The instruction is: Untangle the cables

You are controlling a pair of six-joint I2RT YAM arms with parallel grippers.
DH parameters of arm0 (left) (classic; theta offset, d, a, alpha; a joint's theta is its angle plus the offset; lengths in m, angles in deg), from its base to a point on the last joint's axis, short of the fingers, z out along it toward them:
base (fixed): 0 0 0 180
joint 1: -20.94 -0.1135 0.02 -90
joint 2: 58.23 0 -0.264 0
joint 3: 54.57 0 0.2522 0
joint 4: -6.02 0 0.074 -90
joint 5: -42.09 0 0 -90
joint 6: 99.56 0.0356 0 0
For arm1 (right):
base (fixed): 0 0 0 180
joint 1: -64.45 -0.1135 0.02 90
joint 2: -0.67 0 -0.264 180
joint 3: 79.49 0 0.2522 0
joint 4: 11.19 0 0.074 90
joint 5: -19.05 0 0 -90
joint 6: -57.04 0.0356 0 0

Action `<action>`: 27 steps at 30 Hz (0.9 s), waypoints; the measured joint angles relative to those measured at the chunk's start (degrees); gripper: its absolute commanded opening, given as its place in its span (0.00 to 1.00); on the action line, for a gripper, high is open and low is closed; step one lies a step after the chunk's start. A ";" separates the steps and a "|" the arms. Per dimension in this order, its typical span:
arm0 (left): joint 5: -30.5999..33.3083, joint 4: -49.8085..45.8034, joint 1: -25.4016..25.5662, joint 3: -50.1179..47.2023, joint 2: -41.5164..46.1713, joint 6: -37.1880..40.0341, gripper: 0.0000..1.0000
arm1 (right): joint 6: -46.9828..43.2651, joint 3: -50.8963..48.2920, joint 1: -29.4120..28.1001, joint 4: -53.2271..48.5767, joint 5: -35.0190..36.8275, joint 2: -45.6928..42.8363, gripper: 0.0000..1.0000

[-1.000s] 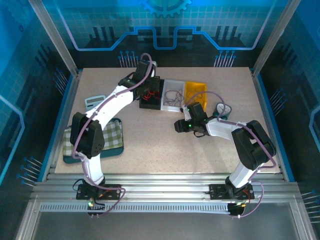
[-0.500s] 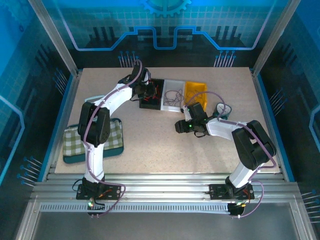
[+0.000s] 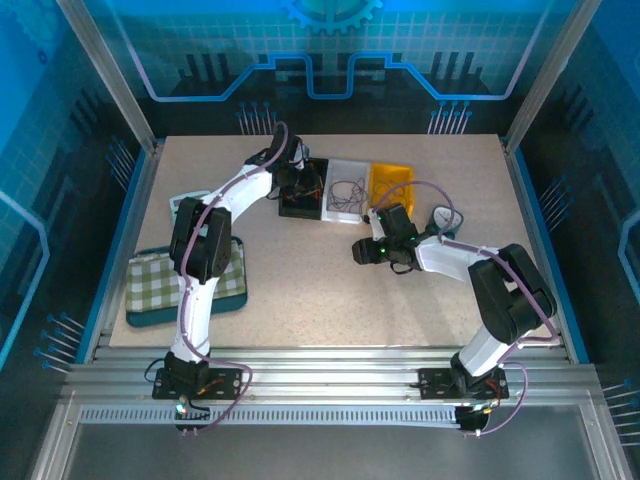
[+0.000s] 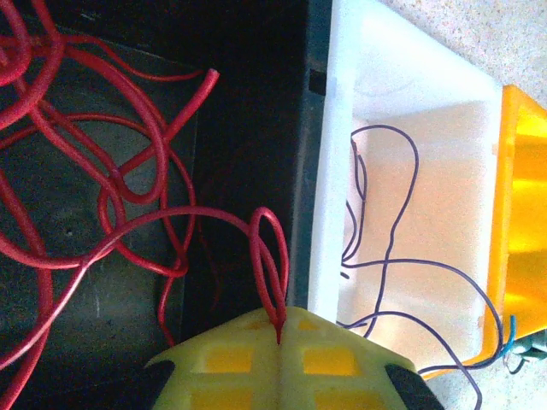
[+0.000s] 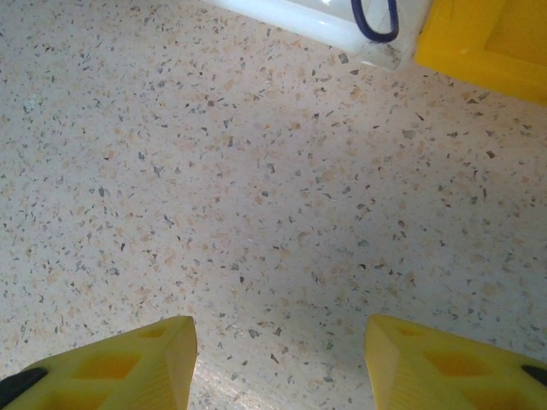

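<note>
Clamps red cable (image 4: 267, 212) in closed left gripper (image 4: 279, 337) over black bin (image 4: 248, 102); white bin (image 4: 320, 213), yellow bin (image 4: 521, 171) alongside. Holds right gripper (image 5: 280, 359) parted, empty, above bench (image 5: 256, 196).

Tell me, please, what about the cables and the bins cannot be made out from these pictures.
red cables: left wrist view, they run off the left and top edges, so not all their ends are seen.
black bin: top view, the left arm covers part of it, and its wires are too small.
purple cable: right wrist view, the top edge cuts its loop.
yellow bin: left wrist view, the right edge cuts it; contents unseen.
</note>
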State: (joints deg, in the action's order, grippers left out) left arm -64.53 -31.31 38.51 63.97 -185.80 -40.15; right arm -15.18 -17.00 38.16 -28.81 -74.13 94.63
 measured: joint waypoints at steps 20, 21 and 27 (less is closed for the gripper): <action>5.55 -0.09 -0.15 0.11 5.46 -0.11 0.54 | 0.02 0.02 0.11 0.02 -0.20 0.02 0.55; 6.51 -0.07 -0.15 0.09 6.45 0.09 0.55 | 0.02 0.00 0.11 0.02 -0.17 0.02 0.55; 12.70 4.81 -0.17 -9.77 15.34 0.68 0.55 | -0.02 -1.29 1.14 1.44 2.78 -0.55 0.55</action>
State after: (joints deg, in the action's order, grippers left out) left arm -51.83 -26.51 38.33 54.20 -170.46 -39.47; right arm -15.20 -18.29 39.30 -27.37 -71.35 94.08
